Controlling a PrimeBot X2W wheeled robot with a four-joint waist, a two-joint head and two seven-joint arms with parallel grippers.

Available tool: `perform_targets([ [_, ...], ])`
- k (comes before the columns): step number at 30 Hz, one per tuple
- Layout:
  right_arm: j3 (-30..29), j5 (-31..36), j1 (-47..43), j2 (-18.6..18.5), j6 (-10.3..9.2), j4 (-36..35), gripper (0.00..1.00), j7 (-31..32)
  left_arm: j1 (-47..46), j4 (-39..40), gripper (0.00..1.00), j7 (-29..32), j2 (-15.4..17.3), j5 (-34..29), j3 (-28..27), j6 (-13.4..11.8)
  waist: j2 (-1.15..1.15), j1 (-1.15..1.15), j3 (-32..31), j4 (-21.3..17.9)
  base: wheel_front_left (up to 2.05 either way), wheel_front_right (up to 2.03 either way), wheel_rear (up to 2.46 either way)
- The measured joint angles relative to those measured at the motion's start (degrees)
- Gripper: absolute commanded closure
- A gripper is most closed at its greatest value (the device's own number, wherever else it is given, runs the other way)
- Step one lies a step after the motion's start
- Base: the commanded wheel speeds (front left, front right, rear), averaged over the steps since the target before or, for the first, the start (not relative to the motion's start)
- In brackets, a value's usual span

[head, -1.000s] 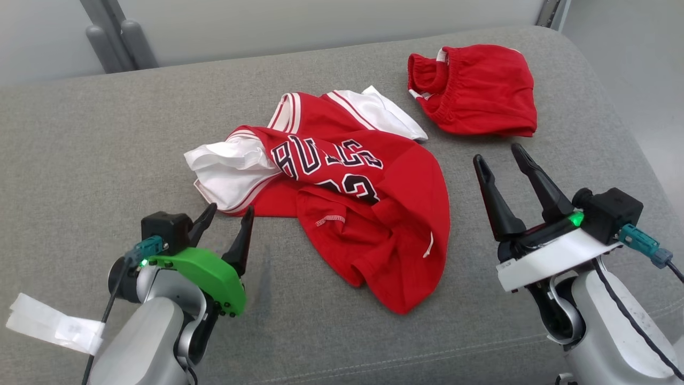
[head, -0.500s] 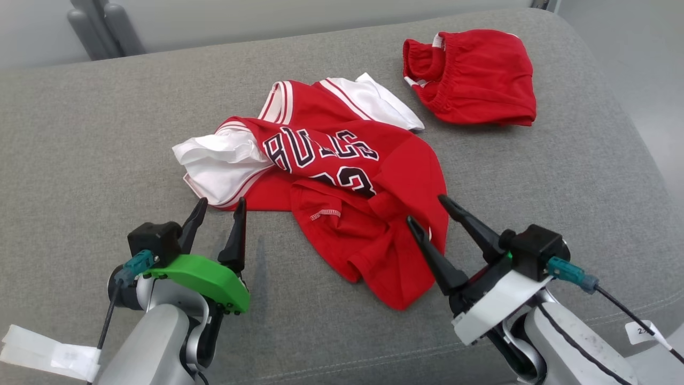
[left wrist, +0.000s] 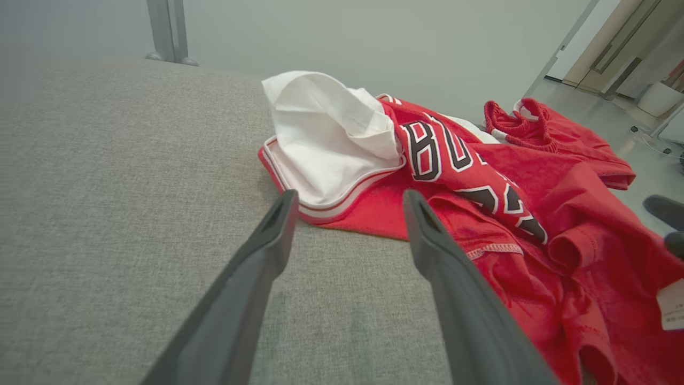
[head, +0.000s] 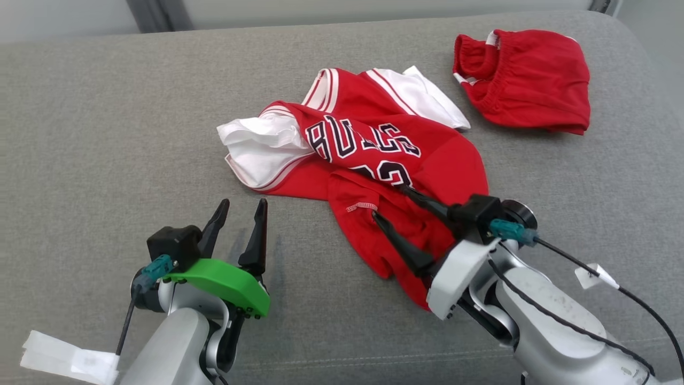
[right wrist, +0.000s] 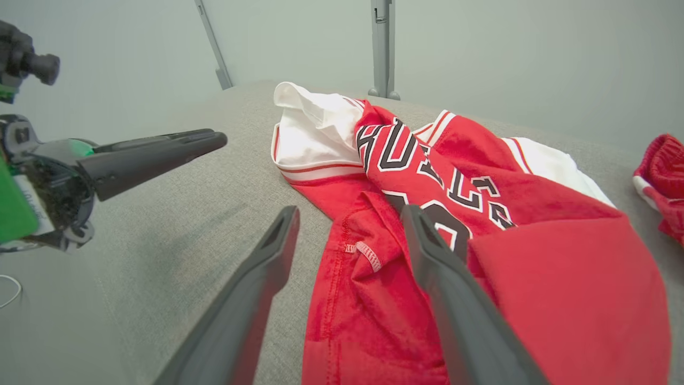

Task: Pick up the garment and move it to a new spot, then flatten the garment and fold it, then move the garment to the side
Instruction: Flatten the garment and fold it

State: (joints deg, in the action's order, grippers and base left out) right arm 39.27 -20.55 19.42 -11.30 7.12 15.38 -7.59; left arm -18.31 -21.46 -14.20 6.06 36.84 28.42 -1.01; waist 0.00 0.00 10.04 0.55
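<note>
On grey cushion (head: 107, 133), crumpled red jersey (head: 374, 176)

1. The jersey (head: 374, 160) is red with striped white trim. It carries black, white-edged lettering (head: 358, 141) with part of a number beneath.
2. It lies crumpled, not flat, near the middle of the grey upholstered surface (head: 107, 133).
3. At its left edge white fabric (head: 256, 152) bunches up, and a second white patch (head: 427, 99) shows at the far side.
4. Its near red part is folded over in creases, with a stitched hem (head: 362, 206) turned up.
</note>
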Motion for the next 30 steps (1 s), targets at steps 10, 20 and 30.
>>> perform_targets([
  [10,0.8,0.0,8.0,0.5,0.00,8.4,0.00,10.4,1.1,0.0,0.00,0.0,-1.3,-0.6,-0.1,0.6,0.00,0.00,0.8,5.0,0.00,0.00,0.00],
  [20,1.5,-0.1,13.7,1.3,0.00,16.1,0.00,16.9,2.0,0.6,0.00,-0.1,-2.1,-1.8,-1.5,1.4,0.00,0.00,1.1,9.2,0.00,0.00,0.00],
  [30,0.8,0.4,17.0,1.4,-0.09,21.4,0.00,19.3,3.1,1.5,0.00,-0.1,-2.8,-2.3,-3.0,1.5,0.00,0.00,1.6,11.5,0.00,0.00,0.00],
])
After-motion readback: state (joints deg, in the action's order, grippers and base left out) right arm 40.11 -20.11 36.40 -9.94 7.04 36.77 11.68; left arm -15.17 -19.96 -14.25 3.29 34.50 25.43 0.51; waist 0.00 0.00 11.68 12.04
